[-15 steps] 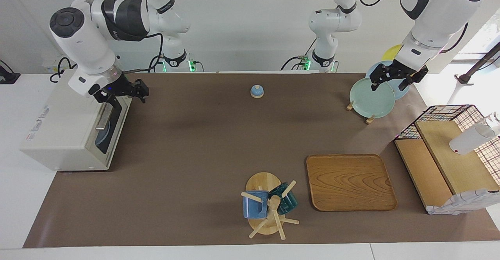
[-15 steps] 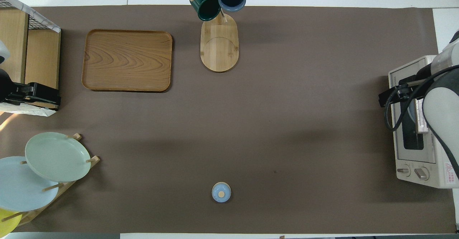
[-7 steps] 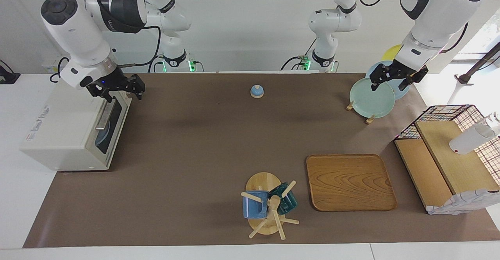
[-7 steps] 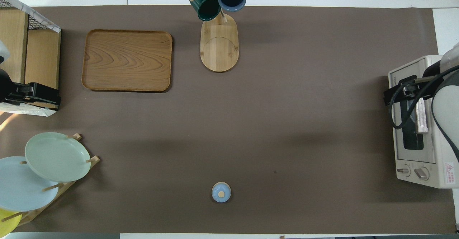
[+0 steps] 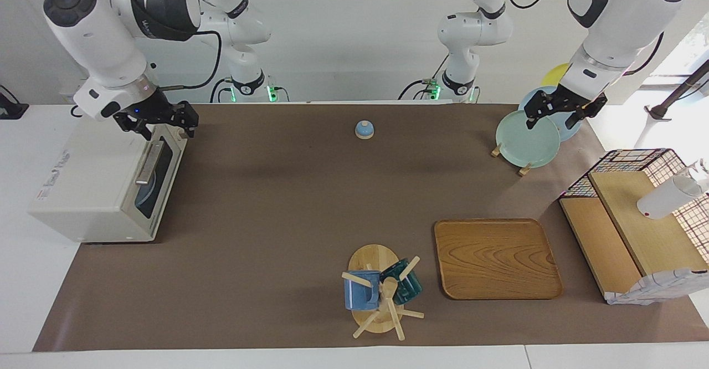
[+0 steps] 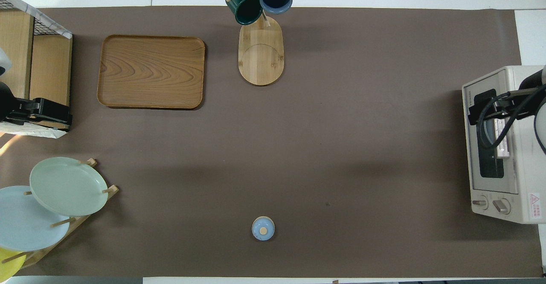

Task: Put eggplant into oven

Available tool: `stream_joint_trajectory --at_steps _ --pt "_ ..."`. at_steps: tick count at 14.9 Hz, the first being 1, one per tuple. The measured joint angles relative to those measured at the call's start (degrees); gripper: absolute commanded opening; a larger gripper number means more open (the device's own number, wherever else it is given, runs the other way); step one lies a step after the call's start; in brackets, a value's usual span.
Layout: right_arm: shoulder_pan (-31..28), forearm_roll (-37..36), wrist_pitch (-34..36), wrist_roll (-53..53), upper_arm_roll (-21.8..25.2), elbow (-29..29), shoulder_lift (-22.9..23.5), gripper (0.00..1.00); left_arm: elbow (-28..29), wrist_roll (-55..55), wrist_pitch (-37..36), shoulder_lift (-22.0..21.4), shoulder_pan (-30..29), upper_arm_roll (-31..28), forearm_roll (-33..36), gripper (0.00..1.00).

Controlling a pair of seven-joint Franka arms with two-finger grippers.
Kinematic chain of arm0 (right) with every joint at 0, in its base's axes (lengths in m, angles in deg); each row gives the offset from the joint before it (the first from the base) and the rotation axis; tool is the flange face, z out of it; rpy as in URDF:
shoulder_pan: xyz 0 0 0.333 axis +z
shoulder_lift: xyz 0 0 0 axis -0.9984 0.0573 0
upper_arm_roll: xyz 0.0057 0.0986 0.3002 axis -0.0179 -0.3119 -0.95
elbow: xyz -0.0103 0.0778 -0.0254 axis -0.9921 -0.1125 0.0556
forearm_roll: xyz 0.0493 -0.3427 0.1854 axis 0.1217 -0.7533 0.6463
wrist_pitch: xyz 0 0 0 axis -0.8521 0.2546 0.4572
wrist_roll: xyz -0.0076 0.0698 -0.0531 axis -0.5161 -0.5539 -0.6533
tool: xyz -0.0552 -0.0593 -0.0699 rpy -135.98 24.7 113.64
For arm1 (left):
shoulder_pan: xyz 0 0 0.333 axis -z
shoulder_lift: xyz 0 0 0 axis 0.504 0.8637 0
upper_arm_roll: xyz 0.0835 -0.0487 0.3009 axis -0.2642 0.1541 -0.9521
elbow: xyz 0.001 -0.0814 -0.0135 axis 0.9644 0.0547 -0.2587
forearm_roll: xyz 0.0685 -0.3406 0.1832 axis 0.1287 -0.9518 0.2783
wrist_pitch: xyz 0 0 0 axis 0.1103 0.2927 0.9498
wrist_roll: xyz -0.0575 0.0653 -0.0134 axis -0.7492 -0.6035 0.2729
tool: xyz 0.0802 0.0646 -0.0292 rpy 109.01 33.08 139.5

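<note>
Although no slender dark purple eggplant shows anywhere on the table, cannot call it lost: may well lie behind the dark glass door [image 5: 150, 187] of the boxy off-white toaster oven [image 5: 83, 191], where only a dim bluish shape can be made out.

Compared with a second ago, find the right gripper [image 5: 158, 125] lifted away from the metal bar handle [image 5: 148, 164] and drawn back over the oven's top edge at the end nearer the robots. Fingers spread, pinching nothing. Door looks shut, both then and now.

Judging by that retreat, reads as a job near its end: likely the closing push already made, hand now clearing off. Cannot confirm from the glass alone.

Over the round pale green plate [image 5: 526, 139] standing in its wooden rack, see the left gripper [image 5: 554, 115] waiting, fingers likewise apart and empty, unmoved since the earlier look.

Worth checking next that the door is latched flush and the vegetable truly inside
</note>
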Motion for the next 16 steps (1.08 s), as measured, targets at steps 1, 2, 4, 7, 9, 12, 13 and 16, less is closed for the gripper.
stream_joint_trajectory --at_steps 1,2,4,7,9,12,13,16 --pt "0.3 0.0 0.0 0.1 0.5 -0.2 -0.2 1.00 0.0 0.0 0.0 0.0 0.0 0.0 0.0 1.00" --pt "0.8 0.0 0.0 0.1 1.1 -0.3 -0.4 1.00 0.0 0.0 0.0 0.0 0.0 0.0 0.0 1.00" --pt "1.3 0.0 0.0 0.1 1.8 -0.4 -0.5 1.00 0.0 0.0 0.0 0.0 0.0 0.0 0.0 1.00" --pt "1.3 0.0 0.0 0.1 1.9 -0.4 -0.5 1.00 0.0 0.0 0.0 0.0 0.0 0.0 0.0 1.00" --pt "1.3 0.0 0.0 0.1 1.9 -0.4 -0.5 1.00 0.0 0.0 0.0 0.0 0.0 0.0 0.0 1.00" --pt "1.5 2.1 0.0 0.2 1.9 -0.4 -0.5 1.00 0.0 0.0 0.0 0.0 0.0 0.0 0.0 1.00" --pt "1.5 3.4 0.0 0.2 1.9 -0.4 -0.5 1.00 0.0 0.0 0.0 0.0 0.0 0.0 0.0 1.00" --pt "1.5 4.1 0.0 0.2 2.0 -0.8 -0.5 1.00 0.0 0.0 0.0 0.0 0.0 0.0 0.0 1.00"
